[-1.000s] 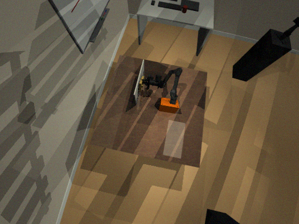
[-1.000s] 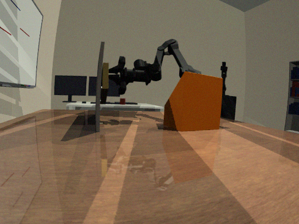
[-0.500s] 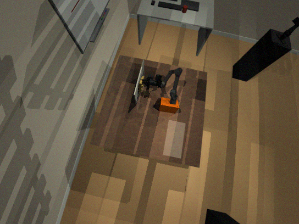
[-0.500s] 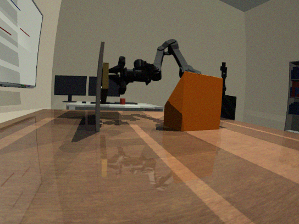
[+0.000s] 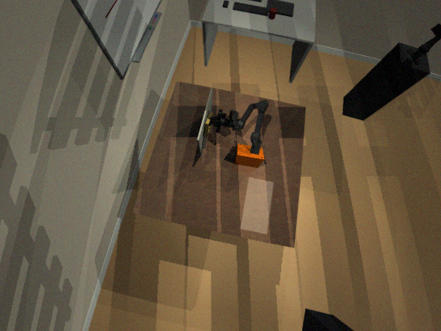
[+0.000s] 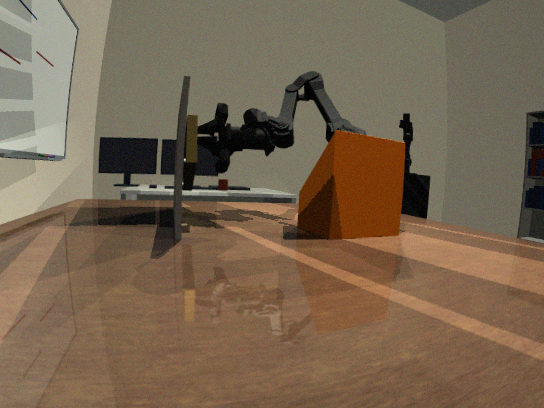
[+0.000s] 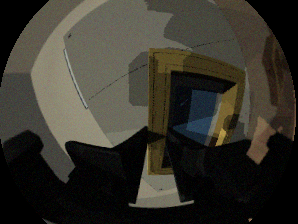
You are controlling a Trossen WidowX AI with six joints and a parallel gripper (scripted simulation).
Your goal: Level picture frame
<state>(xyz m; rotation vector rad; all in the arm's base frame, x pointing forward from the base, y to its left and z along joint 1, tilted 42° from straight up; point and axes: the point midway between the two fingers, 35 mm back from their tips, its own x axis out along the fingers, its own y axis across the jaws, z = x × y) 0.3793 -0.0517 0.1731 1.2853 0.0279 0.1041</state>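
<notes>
So the pincer [image 5: 211, 121] [image 6: 199, 135] [image 7: 156, 129]'s clamped on the gold picture frame [image 5: 207, 127] [image 6: 191, 138] [image 7: 159, 95], by 1 side, against the upright panel [image 5: 201, 131] [image 6: 181, 165] [image 7: 112, 60].

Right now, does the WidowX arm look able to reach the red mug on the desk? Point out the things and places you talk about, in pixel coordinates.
Probably not: its gripper [image 5: 211, 121] [image 6: 200, 133] [image 7: 156, 129] is shut on the picture frame [image 5: 207, 127] [image 6: 192, 137] [image 7: 159, 100], and the desk [image 5: 259, 25] [image 6: 270, 192] stands apart, beyond the tabletop.
</notes>
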